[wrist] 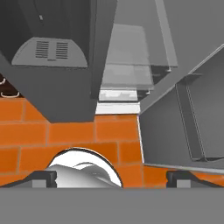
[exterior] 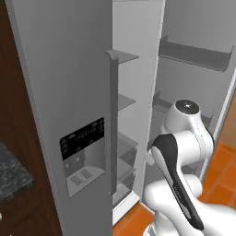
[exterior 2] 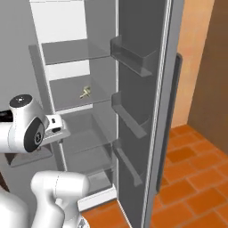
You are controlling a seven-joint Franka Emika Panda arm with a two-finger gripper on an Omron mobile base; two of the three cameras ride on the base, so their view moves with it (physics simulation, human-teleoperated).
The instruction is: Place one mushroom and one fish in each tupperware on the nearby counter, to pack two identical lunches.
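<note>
The fridge (exterior: 69, 92) stands open, a tall smooth grey box with flat matte doors. Its left door carries a black dispenser panel (exterior: 83, 138) with a recessed grey tray under it, and a long straight grey handle (exterior: 113, 120) runs down the door's edge. Inside, thin clear glass shelves (exterior 2: 75, 51) sit one above another against white back walls, with a clear drawer (exterior 2: 87, 147) low down. On the middle shelf, near its front edge, lies a small tan, knobbly thing (exterior 2: 85, 92), most likely a mushroom, though it is too small to be sure. The open right door (exterior 2: 142, 89) bears three dark grey bins (exterior 2: 131, 55) with raised, curved lips.

The arm (exterior: 182, 152) is glossy white with rounded joints and a black stripe, folded in front of the fridge opening. In the hand view the gripper (wrist: 112, 178) points down at the floor; its two dark square tips sit far apart at the bottom corners, so it is spread wide with nothing between them.

The floor (exterior 2: 196, 178) is orange rectangular tile with pale grout. A corner of dark speckled stone worktop (exterior: 11, 173) shows at the left edge of the left base view, against dark brown wood (exterior: 14, 115). A pale orange wall (exterior 2: 191, 53) lies beyond the right door.
</note>
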